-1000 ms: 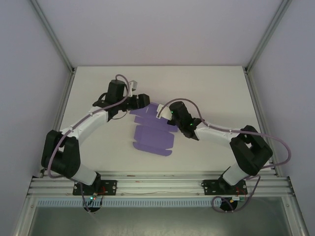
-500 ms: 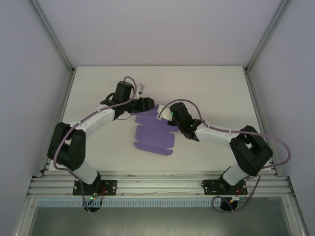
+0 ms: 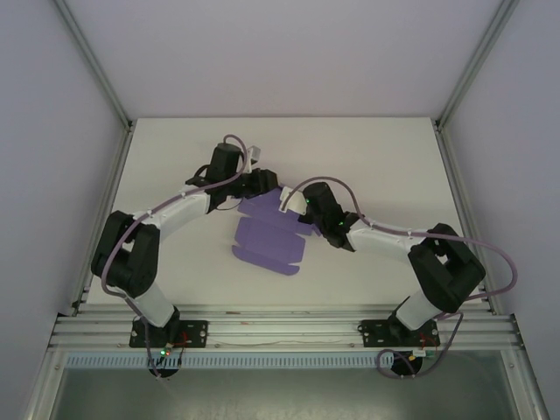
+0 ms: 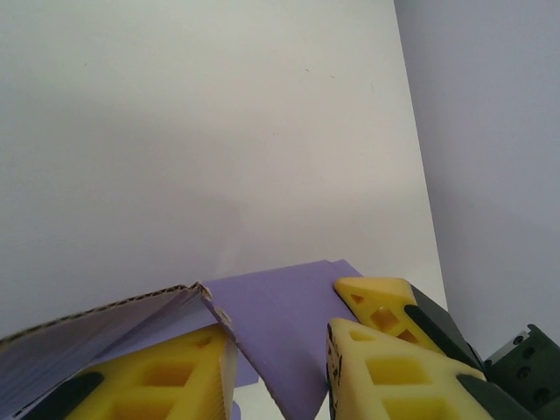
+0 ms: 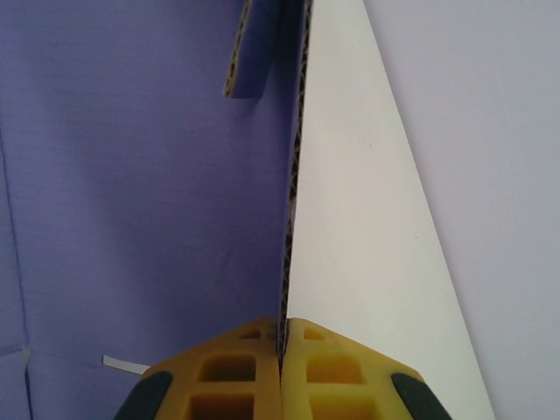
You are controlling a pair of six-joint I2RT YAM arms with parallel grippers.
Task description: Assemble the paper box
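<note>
Mid-fold: the right gripper point(image 5: 282, 328) clamps a flap point(image 5: 294, 175) of the purple die-cut card sheet point(image 3: 267, 241) mid-frame; the part-open left gripper point(image 4: 280, 346) should next pinch another.

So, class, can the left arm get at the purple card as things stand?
Probably yes: the left pincer sits over a corner of the card, jaws apart, a flap in between; the right pincer grips another edge.

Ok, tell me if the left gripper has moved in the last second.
Yes. The left gripper has shifted right, farther from the table's left edge, reaching over the far left corner of the paper box.
</note>
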